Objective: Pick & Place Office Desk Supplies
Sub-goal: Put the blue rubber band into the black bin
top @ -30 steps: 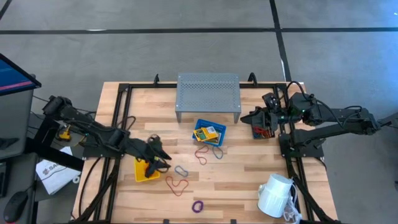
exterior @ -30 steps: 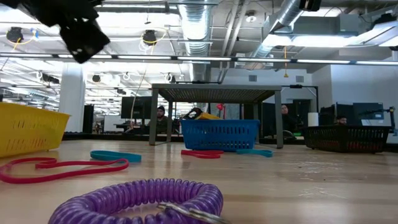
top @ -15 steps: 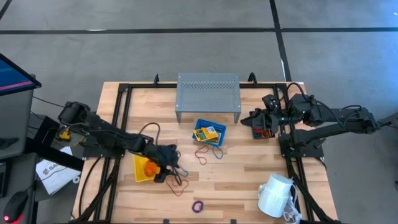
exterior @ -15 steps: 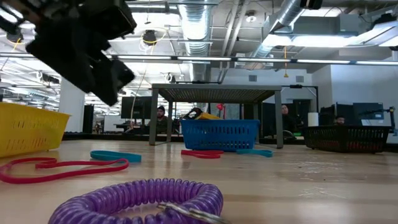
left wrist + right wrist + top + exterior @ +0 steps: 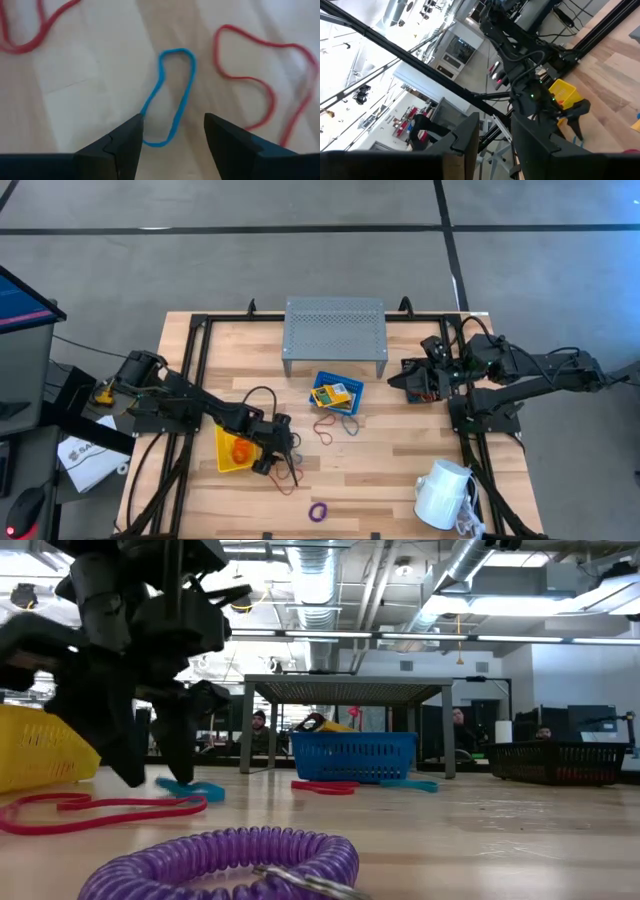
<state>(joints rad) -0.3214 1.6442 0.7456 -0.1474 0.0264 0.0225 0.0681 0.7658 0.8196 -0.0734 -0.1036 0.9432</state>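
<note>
Left pincer (image 5: 172,135), spread wide, hangs over my blue loop (image 5: 170,95) on the desk (image 5: 75,75); the loop's long axis runs 12 to 6 between my fingers.

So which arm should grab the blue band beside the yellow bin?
Left. Its claw hangs open right over the blue band; the right claw sits far off by the black mesh bin.

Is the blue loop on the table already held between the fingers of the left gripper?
No. The left gripper is open above the blue loop, which lies flat on the wooden table.
</note>
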